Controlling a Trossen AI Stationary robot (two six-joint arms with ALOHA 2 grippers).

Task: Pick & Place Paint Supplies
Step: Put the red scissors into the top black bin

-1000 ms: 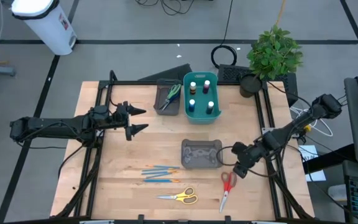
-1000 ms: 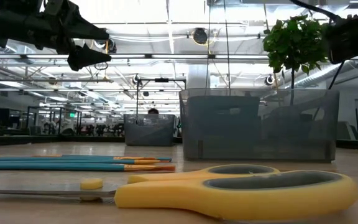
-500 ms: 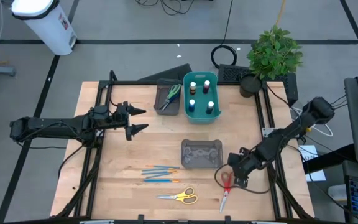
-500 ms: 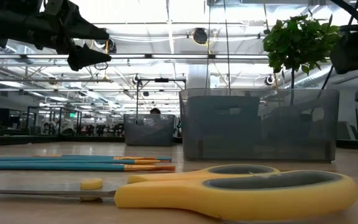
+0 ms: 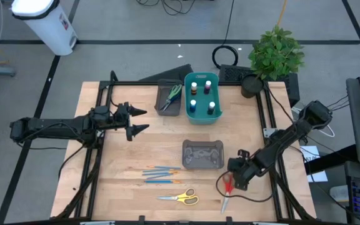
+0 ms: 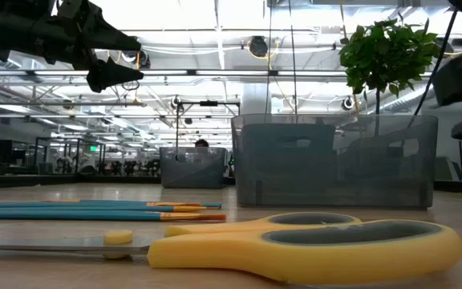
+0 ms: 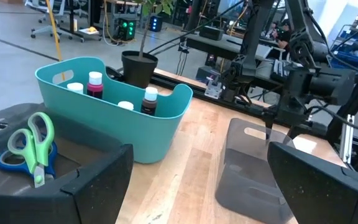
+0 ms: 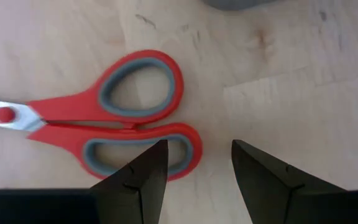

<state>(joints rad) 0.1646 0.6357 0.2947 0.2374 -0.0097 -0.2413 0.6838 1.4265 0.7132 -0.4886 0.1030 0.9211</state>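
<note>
The red scissors (image 5: 228, 187) lie flat near the table's near right; in the right wrist view their two handle loops (image 8: 138, 118) lie left of centre. My right gripper (image 5: 236, 177) (image 8: 197, 149) hovers open just over them, one finger above the rim of one loop and the other above bare wood. The yellow scissors (image 5: 180, 197) (image 6: 311, 245) and a few blue-and-orange brushes (image 5: 161, 173) (image 6: 95, 211) lie flat near the near edge. Paint bottles (image 5: 202, 94) (image 7: 95, 84) stand in the teal bin. Green and blue scissors (image 5: 170, 97) (image 7: 33, 140) lie in the far grey tray. My left gripper (image 5: 133, 122) (image 7: 201, 155) waits open, raised over the left half.
The teal bin (image 5: 187, 103) and the far grey tray (image 5: 162, 106) sit side by side at the far middle. A second grey tray (image 5: 202, 154) rests mid-table, just beyond the red scissors. A potted plant (image 5: 274, 56) stands at the far right corner. Bare wood lies between the left gripper and the brushes.
My right gripper has moved toward the near edge and a little left, coming down from beside the middle grey tray to just over the red scissors' handles. The scissors and everything else have stayed in place.
</note>
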